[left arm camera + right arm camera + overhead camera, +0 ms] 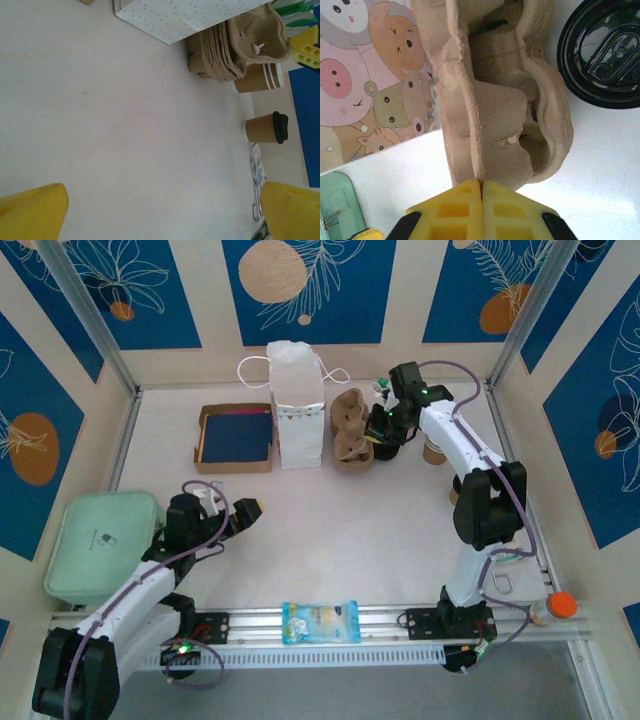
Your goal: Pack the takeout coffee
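The takeout coffee, a lone kraft-brown cup (261, 129) wearing a black lid, stands on the white table near a nested stack of brown cups (257, 77). My right gripper (481, 182) (380, 432) is shut on the thin edge of a moulded pulp cup carrier (490, 115) (348, 430), beside the white paper bag (296, 405). In the left wrist view that carrier (255, 37) tops a pile of like carriers. Over bare table at the near left, my left gripper (165, 202) (247, 510) hangs open, holding nothing.
A black lid (602, 52) shows just right of the carrier. An open cardboard box (236, 437) sits left of the bag, a mint-green case (100, 545) at the near left, a blue snack packet (320, 621) on the front rail. A brown cup (433, 450) stands by the right arm.
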Available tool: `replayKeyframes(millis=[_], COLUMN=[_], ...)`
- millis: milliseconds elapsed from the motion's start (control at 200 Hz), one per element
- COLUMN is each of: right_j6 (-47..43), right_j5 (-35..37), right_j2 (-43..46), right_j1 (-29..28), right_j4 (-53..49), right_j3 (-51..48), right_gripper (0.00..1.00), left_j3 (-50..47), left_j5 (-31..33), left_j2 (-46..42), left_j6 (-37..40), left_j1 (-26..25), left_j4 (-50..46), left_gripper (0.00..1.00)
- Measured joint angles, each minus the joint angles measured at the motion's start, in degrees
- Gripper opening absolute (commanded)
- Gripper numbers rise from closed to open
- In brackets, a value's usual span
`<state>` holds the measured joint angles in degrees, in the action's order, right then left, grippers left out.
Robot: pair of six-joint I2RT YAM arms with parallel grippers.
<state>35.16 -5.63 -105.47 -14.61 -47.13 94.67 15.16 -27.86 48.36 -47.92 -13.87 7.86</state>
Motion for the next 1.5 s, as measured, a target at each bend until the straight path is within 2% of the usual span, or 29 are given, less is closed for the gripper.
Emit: replayKeyframes(millis=[725,1201,1501], right_j6=[-0.24,-0.96,-2.21], right_j5=[-8.74,-17.20,-19.04], right_j2=[10.40,10.82,11.30], right_j1=[3.30,4.44,8.90], right_j4=[4.63,9.35,10.27], right_j3=[-10.88,-16.52,-21.77], right_gripper=[0.00,0.01,0.01], left_j3=[0.00,0.00,0.22], left_j5=[0.00,0.00,0.00], left_j2=[-1.07,-1.07,-0.37], left_j6=[0.00,-0.02,-0.04], left_j1=[0.00,0.00,0.00], left_j4=[-0.46,-0.50,-0.39], left_gripper=[0.98,0.98,0.98])
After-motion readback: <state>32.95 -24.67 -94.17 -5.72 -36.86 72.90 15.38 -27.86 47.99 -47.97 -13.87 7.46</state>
